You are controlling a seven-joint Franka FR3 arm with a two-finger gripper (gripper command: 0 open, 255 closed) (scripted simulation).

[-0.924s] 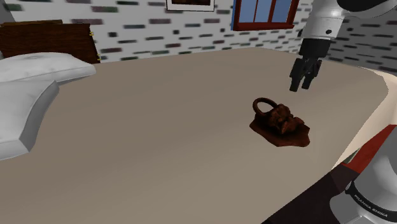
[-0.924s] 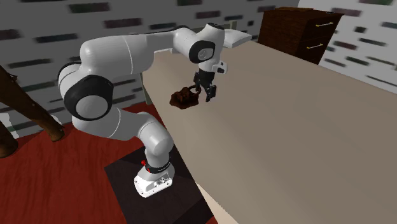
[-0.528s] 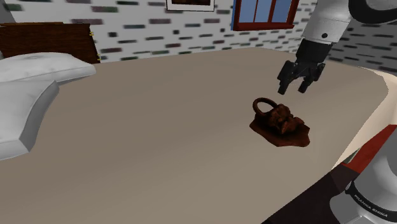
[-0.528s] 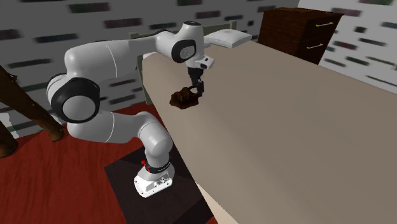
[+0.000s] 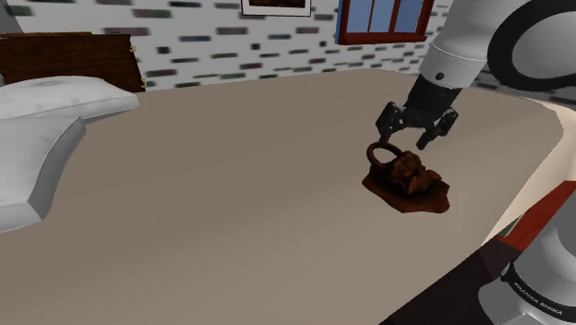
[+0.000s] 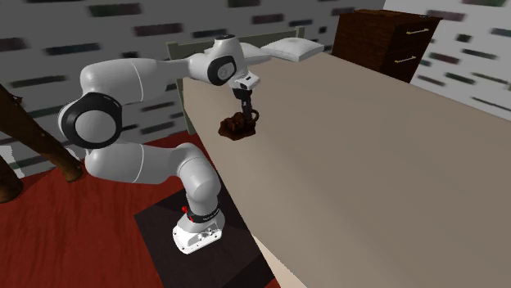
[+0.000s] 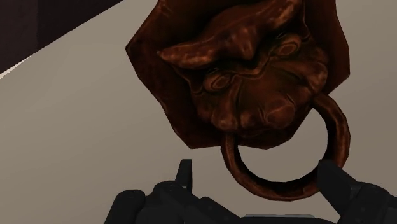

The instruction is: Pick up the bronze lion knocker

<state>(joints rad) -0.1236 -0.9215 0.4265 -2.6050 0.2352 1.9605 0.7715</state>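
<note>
A single dark reddish-brown lion knocker (image 5: 406, 180) (image 6: 236, 125) (image 7: 248, 70) lies flat near the edge of a broad beige bed (image 5: 231, 185) (image 6: 368, 164). The room has brick-patterned walls, a red floor (image 6: 49, 245), one red-framed window (image 5: 383, 18) and one dark dresser (image 5: 69, 60) (image 6: 385, 41). The black gripper (image 5: 406, 138) (image 6: 246, 110) (image 7: 259, 178) hangs just above the knocker's one ring (image 7: 286, 162), fingers apart.

Fingers (image 5: 384, 126) descended toward lion knocker (image 5: 408, 180), now just above its ring (image 5: 378, 150)
</note>
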